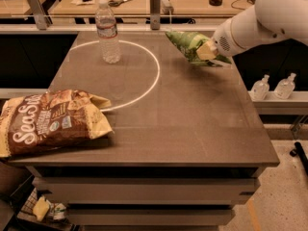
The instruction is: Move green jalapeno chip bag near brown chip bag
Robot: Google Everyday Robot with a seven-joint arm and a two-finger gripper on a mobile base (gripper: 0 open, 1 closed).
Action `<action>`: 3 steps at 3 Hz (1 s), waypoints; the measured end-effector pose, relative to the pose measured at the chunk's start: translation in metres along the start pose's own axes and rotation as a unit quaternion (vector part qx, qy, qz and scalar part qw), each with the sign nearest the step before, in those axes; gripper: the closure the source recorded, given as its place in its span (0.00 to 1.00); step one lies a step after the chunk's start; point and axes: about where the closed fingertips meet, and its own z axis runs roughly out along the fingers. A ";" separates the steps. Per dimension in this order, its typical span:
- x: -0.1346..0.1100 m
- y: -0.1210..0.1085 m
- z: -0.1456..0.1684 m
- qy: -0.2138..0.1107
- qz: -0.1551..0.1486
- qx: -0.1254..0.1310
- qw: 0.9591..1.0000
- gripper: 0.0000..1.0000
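The green jalapeno chip bag (188,44) is small, green and glossy. It hangs in the air above the table's far right corner, held in my gripper (207,51). The gripper is shut on the bag's right end, and the white arm reaches in from the upper right. The brown chip bag (50,121), large with white "Sea Salt" lettering, lies flat at the table's front left, partly over the left edge. The two bags are far apart, on opposite sides of the table.
A clear water bottle (108,32) stands at the back left of the dark table (192,124), inside a white painted circle (150,83). Two small bottles (274,86) sit on a shelf to the right. A wooden counter lies behind.
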 end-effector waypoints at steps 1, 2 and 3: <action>0.011 0.014 -0.032 -0.006 0.006 0.012 1.000 1.00; 0.023 0.029 -0.062 -0.005 0.006 0.026 1.000 1.00; 0.031 0.041 -0.083 -0.002 0.003 0.028 1.000 1.00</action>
